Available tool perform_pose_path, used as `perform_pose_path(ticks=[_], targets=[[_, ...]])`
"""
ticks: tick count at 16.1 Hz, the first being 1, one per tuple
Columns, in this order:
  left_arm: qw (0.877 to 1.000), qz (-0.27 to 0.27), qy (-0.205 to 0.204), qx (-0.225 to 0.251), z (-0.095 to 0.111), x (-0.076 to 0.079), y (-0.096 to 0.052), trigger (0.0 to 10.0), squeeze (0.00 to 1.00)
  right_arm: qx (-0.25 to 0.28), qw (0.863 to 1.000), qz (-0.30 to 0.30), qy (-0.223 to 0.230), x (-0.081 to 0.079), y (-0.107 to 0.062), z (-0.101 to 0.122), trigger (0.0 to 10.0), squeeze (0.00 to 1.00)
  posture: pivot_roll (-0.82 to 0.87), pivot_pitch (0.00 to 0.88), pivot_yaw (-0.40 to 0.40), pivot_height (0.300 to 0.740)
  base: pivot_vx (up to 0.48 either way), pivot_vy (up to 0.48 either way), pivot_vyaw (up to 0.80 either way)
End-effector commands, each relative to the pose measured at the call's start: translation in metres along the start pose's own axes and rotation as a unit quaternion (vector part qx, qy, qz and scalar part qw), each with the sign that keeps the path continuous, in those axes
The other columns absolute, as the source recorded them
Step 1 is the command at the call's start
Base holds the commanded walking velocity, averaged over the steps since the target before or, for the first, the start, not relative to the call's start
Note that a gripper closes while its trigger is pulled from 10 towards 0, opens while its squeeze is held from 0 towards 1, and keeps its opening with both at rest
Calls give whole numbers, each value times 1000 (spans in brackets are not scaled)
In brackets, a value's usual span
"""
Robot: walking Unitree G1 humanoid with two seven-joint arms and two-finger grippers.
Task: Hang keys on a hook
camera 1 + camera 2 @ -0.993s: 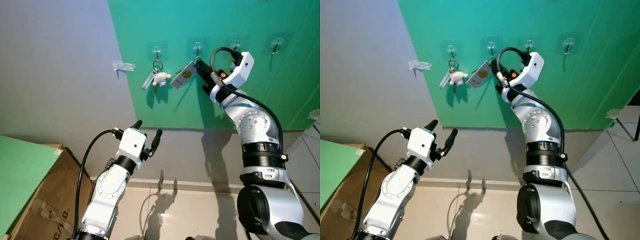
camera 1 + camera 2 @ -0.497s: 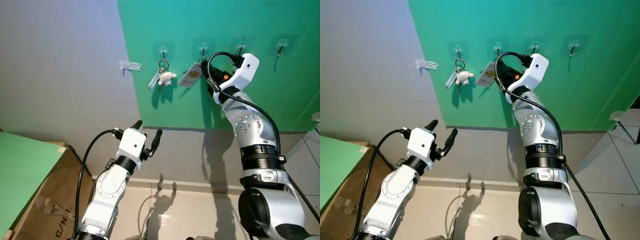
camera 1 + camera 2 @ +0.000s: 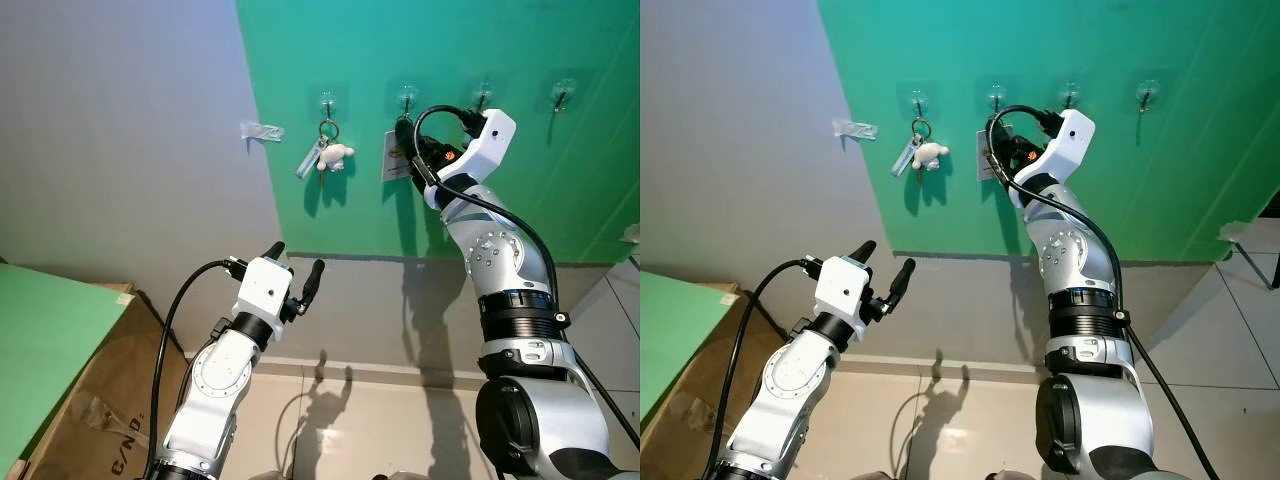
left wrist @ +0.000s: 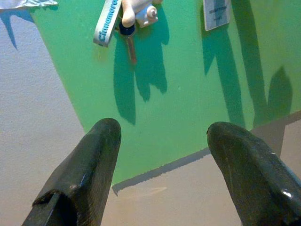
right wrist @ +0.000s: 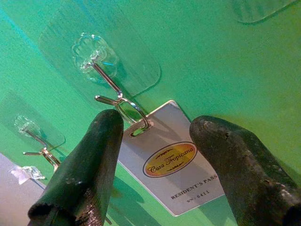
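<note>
Evidently the resident's pass card (image 5: 176, 162), hanging by its metal ring (image 5: 131, 113) from the clear adhesive hook (image 5: 96, 63) on the green wall, is light, stiff and slick, best pinched by its flat faces near the ring, and the right hand (image 5: 155, 141) sits released before it, the left hand (image 4: 164, 155) idle, also spread.

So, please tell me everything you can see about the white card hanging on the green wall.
The white card is a flat rectangular pass, plastic by its look, printed with a gold oval logo and "RESIDENT'S PASS". A metal ring through its slot hangs on a clear stick-on hook. It lies against the green wall, between the open fingers of the right gripper, which do not touch it.
</note>
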State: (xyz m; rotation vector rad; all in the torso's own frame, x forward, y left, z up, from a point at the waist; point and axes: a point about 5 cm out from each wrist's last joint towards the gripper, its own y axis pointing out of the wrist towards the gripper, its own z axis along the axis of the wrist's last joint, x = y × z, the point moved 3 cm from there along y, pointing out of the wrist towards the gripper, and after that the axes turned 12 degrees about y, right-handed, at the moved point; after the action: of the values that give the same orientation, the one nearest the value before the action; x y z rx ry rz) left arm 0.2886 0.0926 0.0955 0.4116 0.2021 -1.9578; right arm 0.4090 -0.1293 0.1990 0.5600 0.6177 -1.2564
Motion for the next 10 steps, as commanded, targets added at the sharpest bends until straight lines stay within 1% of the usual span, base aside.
perform_pose_path(ticks=[1, 7, 10], targets=[[1000, -3, 5, 2, 2, 1, -1, 10000, 0, 9, 999, -34, -1, 17, -4, 2, 10000, 1000, -157, 40, 59, 736, 0, 0, 0], [1000, -5, 5, 3, 2, 2, -1, 10000, 0, 14, 999, -38, -11, 20, -6, 5, 10000, 1000, -161, 43, 60, 736, 0, 0, 0], [1000, -6, 6, 3, 2, 1, 0, 10000, 0, 12, 999, -40, -7, 21, -6, 4, 10000, 1000, -161, 44, 62, 736, 0, 0, 0]])
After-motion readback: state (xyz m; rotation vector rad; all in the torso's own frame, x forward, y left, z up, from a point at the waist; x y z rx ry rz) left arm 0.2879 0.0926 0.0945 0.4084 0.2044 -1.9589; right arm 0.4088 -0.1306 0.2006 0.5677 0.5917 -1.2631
